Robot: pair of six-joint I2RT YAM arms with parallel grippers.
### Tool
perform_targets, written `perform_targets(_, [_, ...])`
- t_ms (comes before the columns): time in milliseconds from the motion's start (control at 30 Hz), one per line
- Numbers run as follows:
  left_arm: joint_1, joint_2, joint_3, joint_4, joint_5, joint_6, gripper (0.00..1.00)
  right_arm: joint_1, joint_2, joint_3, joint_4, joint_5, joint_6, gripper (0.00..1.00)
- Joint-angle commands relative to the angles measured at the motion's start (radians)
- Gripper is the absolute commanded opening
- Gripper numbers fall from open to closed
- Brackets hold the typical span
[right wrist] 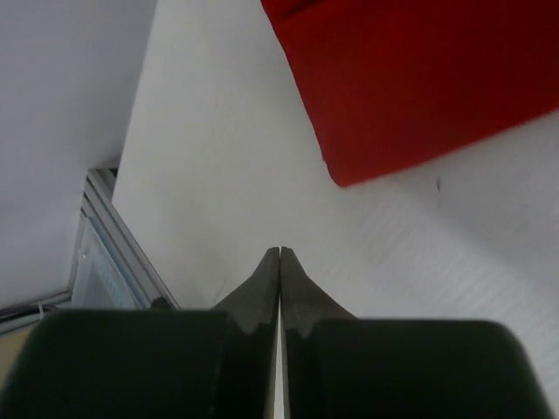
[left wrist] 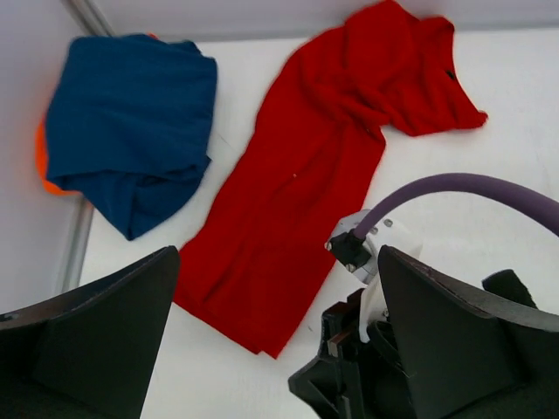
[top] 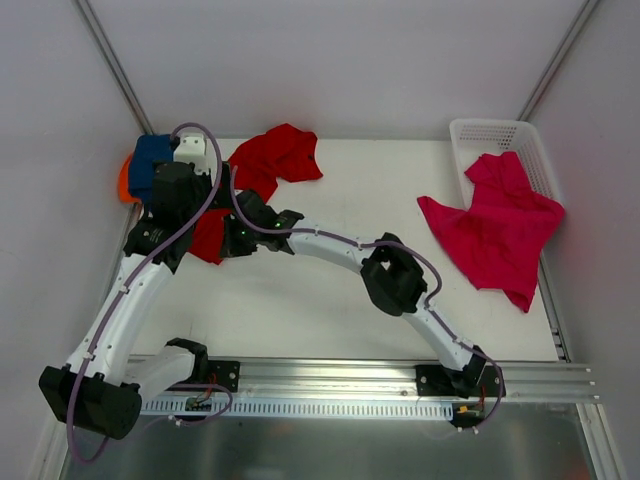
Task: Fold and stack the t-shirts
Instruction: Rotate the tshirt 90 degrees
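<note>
On the bench, the red t-shirt lies at 11 o'clock, the magenta-pink t-shirt drapes over the basket at 2 o'clock, and the navy t-shirt sits at 10 o'clock, seemingly atop the orange t-shirt. The left end effector hangs released over the red cloth; the right end effector is clenched empty just beside it.

A white lattice basket stands at the far right corner of my white table. A slotted aluminium rail runs along the near edge.
</note>
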Motion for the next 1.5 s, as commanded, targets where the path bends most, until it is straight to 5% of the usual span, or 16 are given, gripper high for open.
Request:
perform_targets(0, [-0.018,-0.049,-0.063,0.055,-0.014,0.02,0.99,-0.01,0.072,0.194,0.074,-0.092,0.034,0.01])
perform_targets(400, [-0.015,-0.178,-0.143,0.096,-0.117,0.026,0.99,-0.079,0.316,0.235,0.614,0.009,0.363,0.01])
perform_targets(667, [-0.015,-0.224,-0.163,0.116,-0.151,0.037,0.99,-0.09,0.338,0.156,0.651,0.103,0.436,0.0])
perform_targets(933, [-0.015,-0.235,-0.166,0.116,-0.159,0.034,0.99,-0.105,0.042,-0.293,0.622,0.222,0.394,0.0])
perform_targets(1167, [-0.013,-0.241,-0.169,0.116,-0.154,0.032,0.99,-0.104,-0.265,-0.631,0.342,0.439,0.296,0.0])
perform_targets(1467, [-0.013,-0.239,-0.171,0.118,-0.122,0.026,0.99,-0.075,-0.59,-1.019,0.242,0.594,0.294,0.0])
